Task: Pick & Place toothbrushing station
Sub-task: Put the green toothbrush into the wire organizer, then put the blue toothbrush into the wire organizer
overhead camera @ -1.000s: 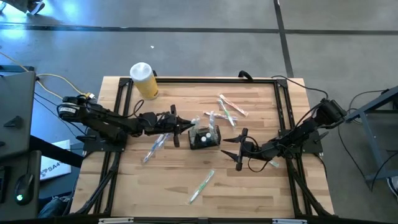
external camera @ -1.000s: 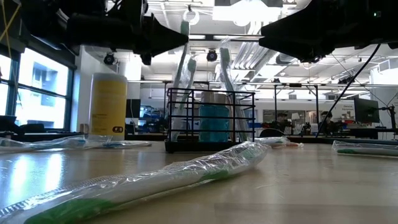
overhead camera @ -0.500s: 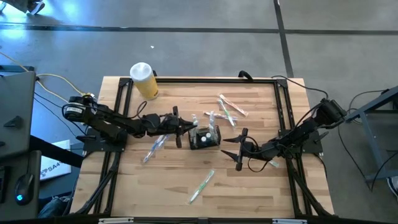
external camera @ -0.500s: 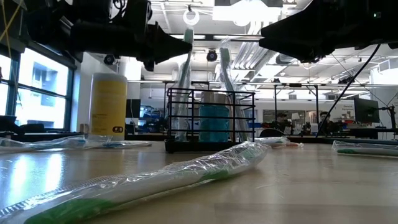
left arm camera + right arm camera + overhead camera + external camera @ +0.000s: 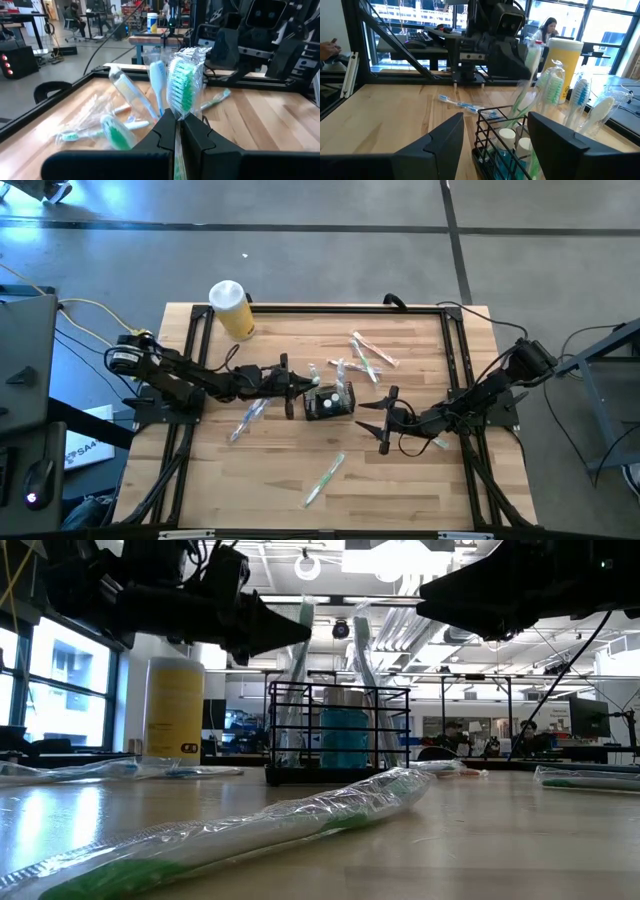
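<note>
While pinching a wrapped toothbrush (image 5: pixel 184 89), left hand (image 5: pixel 177 131) stays closed.

wrapped toothbrush (image 5: pixel 184 90) handle hidden (behind left pincer (image 5: pixel 178 131))

The toothbrushing station (image 5: pixel 329 401) is a small black wire-mesh caddy, box-shaped with open grid walls, standing upright on the wooden table near its middle. In the low view the caddy (image 5: pixel 338 733) rests flat on its base, with a blue bottle visible through its bars and several toothbrushes standing in it, their heads rising above the rim. From the right wrist view the caddy (image 5: pixel 501 135) shows white-capped bottles inside and green-bristled and blue-bristled brushes leaning out over its top edge, some in clear wrappers.
</note>
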`<action>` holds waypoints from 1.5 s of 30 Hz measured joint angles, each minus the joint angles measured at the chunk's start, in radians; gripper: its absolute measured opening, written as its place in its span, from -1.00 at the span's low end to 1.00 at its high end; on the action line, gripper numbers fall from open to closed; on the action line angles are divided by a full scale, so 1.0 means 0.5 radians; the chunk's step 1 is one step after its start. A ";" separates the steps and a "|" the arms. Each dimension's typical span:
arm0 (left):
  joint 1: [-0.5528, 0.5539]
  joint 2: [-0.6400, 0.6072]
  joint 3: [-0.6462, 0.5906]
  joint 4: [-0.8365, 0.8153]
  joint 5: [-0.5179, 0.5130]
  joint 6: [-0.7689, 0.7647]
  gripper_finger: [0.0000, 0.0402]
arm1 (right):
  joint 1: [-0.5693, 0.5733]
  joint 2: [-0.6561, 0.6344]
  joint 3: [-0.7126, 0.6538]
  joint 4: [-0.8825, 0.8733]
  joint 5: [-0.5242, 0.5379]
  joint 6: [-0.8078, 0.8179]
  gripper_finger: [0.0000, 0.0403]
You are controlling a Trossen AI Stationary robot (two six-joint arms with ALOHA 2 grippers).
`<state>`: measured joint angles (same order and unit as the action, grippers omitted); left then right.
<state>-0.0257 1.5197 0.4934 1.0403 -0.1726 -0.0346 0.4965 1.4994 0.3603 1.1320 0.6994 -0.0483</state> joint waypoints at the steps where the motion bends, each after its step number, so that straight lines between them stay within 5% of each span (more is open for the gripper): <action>1: 0.000 0.017 0.000 0.005 0.000 -0.003 -0.98 | 0.000 0.000 0.000 -0.001 0.000 0.000 0.05; 19: -0.001 0.033 0.004 -0.120 -0.007 -0.032 -0.95 | 0.000 0.000 0.000 0.000 0.000 0.000 0.05; 33: -0.001 0.006 0.000 -0.111 -0.010 -0.157 -0.12 | 0.000 0.000 0.000 0.000 0.000 0.000 0.05; 45: -0.001 -0.402 0.000 -0.290 -0.009 -0.030 -0.06 | 0.000 0.000 0.000 -0.002 0.000 0.000 0.05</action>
<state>-0.0261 1.3187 0.4934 0.8951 -0.1772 -0.0494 0.4965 1.4994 0.3603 1.1313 0.6994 -0.0483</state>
